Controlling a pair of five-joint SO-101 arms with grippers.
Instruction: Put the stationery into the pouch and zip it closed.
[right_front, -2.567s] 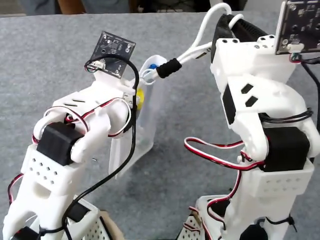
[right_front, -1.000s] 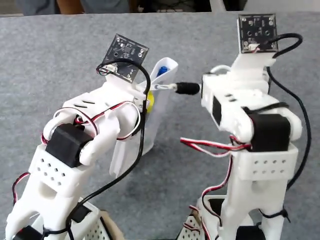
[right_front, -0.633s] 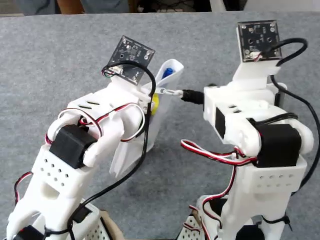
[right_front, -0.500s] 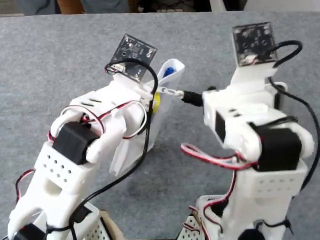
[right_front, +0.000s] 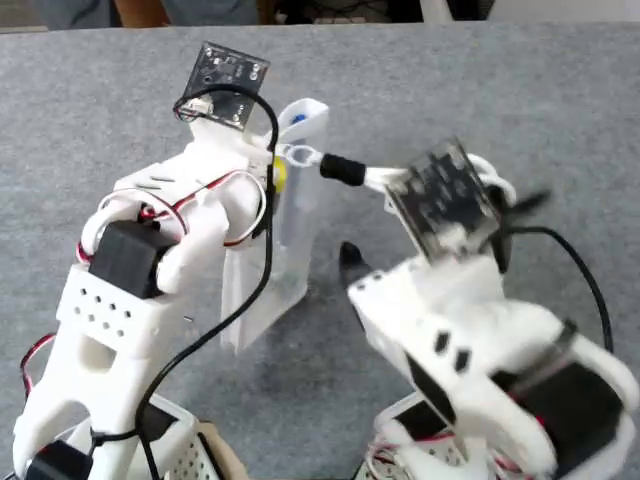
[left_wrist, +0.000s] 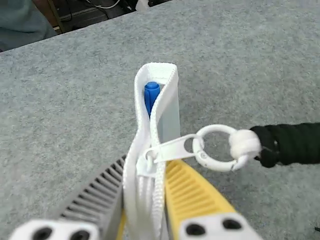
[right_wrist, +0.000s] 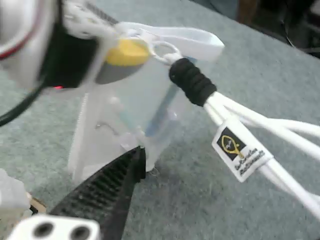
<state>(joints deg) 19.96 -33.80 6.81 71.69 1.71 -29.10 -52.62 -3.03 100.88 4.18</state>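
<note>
Grey felt tabletop (right_front: 100, 90). Your right hand (right_front: 350, 262) sits nearest, close to the pouch's right side, but I can't tell its grip. Your left hand (left_wrist: 145, 200) is clamped on the upright pouch's zipper top, and a blue pen (left_wrist: 151, 92) peeks out at the far end.

A grey felt-like table cover (right_front: 90, 110) spreads across the whole work surface, with dark cables (left_wrist: 100, 6) lying beyond its far edge.

A grey, felt-like table (right_front: 100, 120) carries the translucent pouch (right_front: 295, 240), standing on end.
</note>
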